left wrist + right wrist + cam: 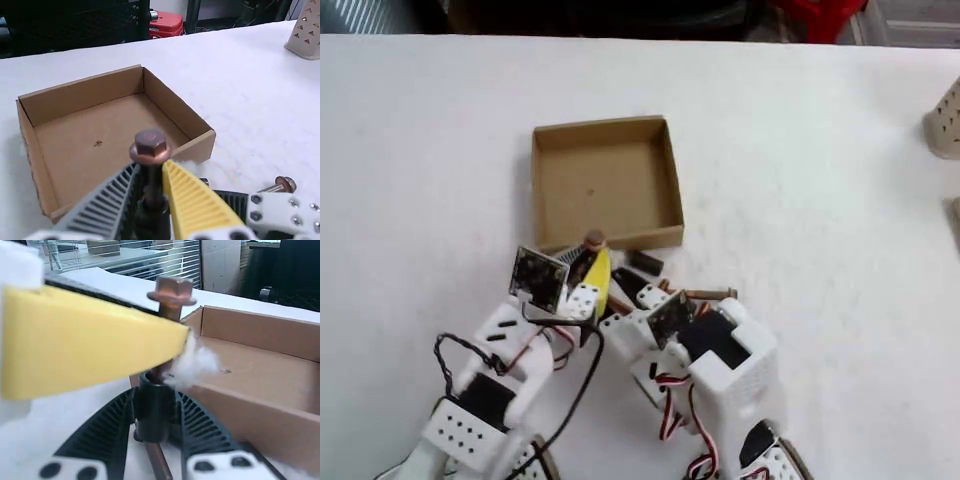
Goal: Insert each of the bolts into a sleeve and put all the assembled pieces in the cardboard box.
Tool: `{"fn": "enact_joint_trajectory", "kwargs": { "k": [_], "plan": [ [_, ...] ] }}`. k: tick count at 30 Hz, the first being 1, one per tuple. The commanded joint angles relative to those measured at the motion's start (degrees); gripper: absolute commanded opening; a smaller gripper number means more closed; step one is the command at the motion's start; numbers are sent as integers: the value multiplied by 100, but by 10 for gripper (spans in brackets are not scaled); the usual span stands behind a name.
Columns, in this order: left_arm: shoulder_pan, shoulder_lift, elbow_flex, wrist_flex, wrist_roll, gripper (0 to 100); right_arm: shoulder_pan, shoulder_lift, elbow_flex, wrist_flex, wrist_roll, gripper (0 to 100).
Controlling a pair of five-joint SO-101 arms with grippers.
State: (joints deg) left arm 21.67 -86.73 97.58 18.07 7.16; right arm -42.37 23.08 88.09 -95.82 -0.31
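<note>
bolt [149, 146], copper-coloured with a hex flange head, stands upright just outside the near wall of the cardboard box [605, 128], head up. the left gripper [151, 170] is closed down onto its shank right under the head, grey ribbed finger on one side and yellow finger [90, 345] on the other, with no gap beyond the shank's own width. below that grip the shank runs into a black sleeve [152, 407]. the right gripper [153, 396] has its two black ribbed fingers pinched against the sleeve's sides, barely apart. in the right wrist view the copper shank seen beneath the sleeve is another bolt's, lying on the table behind it.

in the high view both arms meet in front of the box, on the white table [820, 200]. the box is open at the top, and what shows of its floor is bare brown card.

a second bolt [712, 293] lies flat on the table beside the right arm, apart from the box. a second black sleeve [643, 262] lies near the box's front wall, close to the grippers. a beige perforated object [945, 120] stands at the table's far edge, well away from the arms.
</note>
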Motion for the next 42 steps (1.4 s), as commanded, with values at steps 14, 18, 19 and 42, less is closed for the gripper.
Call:
{"fn": "enact_joint_trajectory", "kwargs": {
  "k": [14,18,19,42],
  "plan": [
    [40,-127,-26,1248,-79,263,110,-57,-70,-40,-62,14],
    [40,-127,-18,1354,-88,264,110,-57,-70,-40,-62,14],
    [40,-127,-18,1345,-88,266,110,-57,-70,-40,-62,14],
    [-1684,-136,-1213,457,1609,262,101,-48,-70,-13,-62,14]
  ]
}}
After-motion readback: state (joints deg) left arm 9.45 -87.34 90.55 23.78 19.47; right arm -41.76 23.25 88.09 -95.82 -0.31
